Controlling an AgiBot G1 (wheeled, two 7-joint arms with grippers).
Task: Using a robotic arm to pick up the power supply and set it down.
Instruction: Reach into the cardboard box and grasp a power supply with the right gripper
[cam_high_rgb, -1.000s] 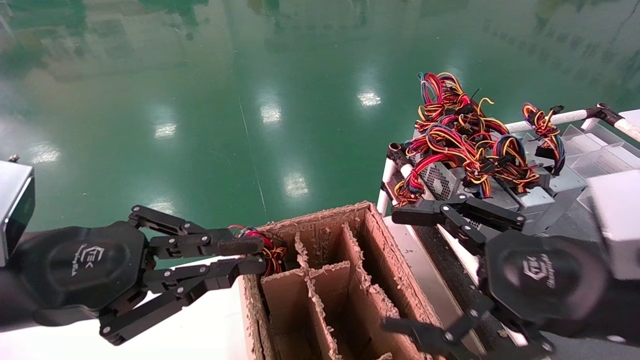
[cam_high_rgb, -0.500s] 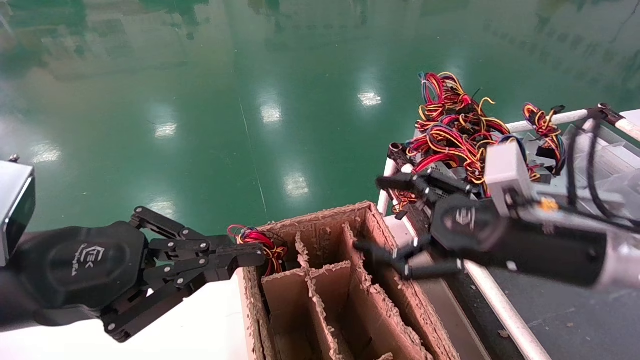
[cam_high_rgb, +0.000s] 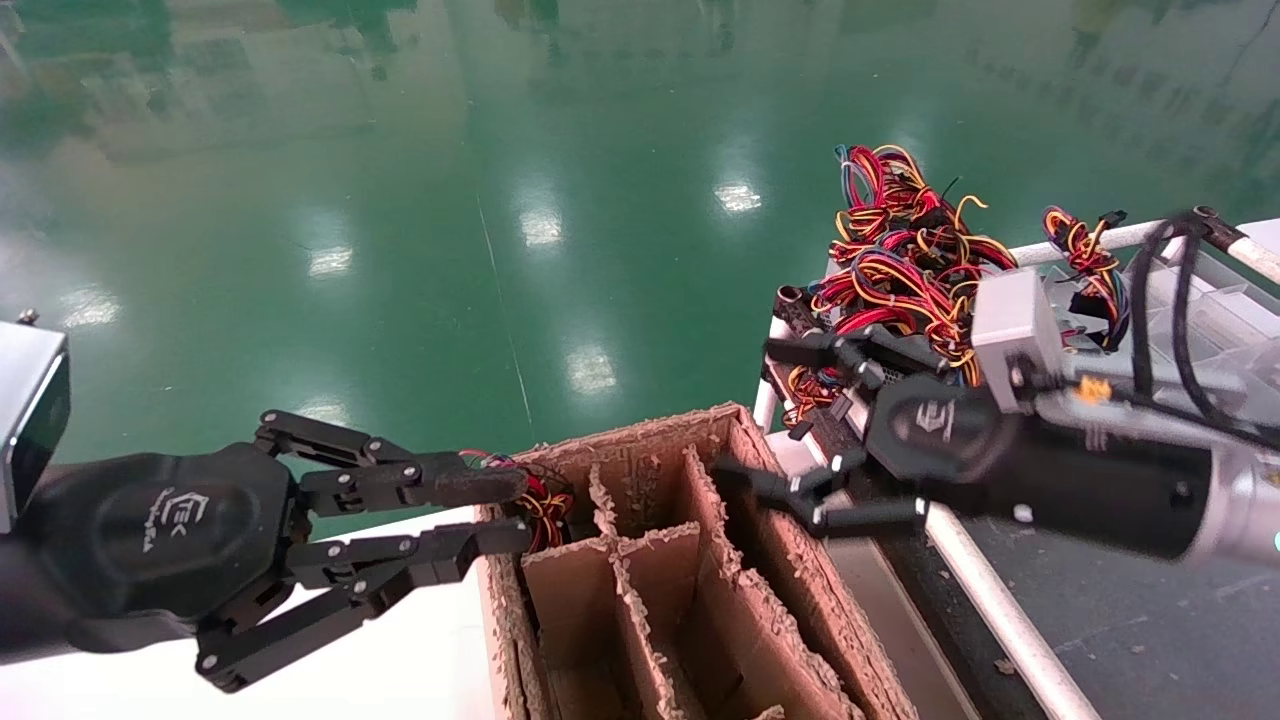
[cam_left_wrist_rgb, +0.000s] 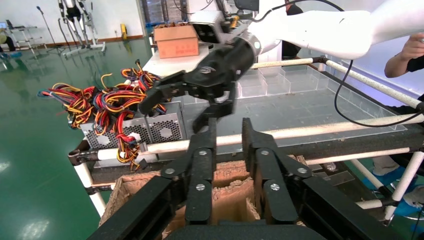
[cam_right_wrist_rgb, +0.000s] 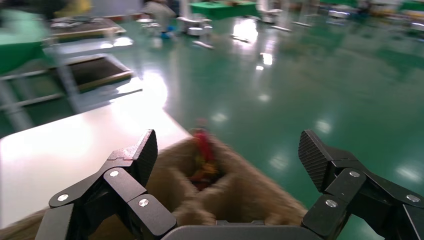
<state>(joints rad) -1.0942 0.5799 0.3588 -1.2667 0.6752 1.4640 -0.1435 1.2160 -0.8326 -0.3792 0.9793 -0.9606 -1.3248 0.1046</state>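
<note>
Several silver-grey power supplies (cam_high_rgb: 885, 360) with red, yellow and black wire looms lie on the rack at the right; one shows its honeycomb side (cam_left_wrist_rgb: 150, 127). My right gripper (cam_high_rgb: 765, 415) hangs open and empty between that rack and the brown divided cardboard box (cam_high_rgb: 650, 560), its jaws wide apart (cam_right_wrist_rgb: 229, 152). From the left wrist it appears beside the power supplies as the right gripper (cam_left_wrist_rgb: 180, 107). My left gripper (cam_high_rgb: 505, 512) sits at the box's far-left corner, open by a narrow gap (cam_left_wrist_rgb: 229, 137), holding nothing. A wire bundle (cam_high_rgb: 530, 495) pokes out of the box's left compartment by its fingertips.
The box stands on a white table (cam_high_rgb: 400, 650). White tube rails (cam_high_rgb: 1000, 620) frame the rack, with clear plastic bins (cam_high_rgb: 1220, 300) behind. Green floor lies beyond. A person's arm (cam_left_wrist_rgb: 412, 50) is at the rack's far side.
My right arm swung up and left from the lower right corner to the gap between box and rack. The left fingers closed, then parted again.
</note>
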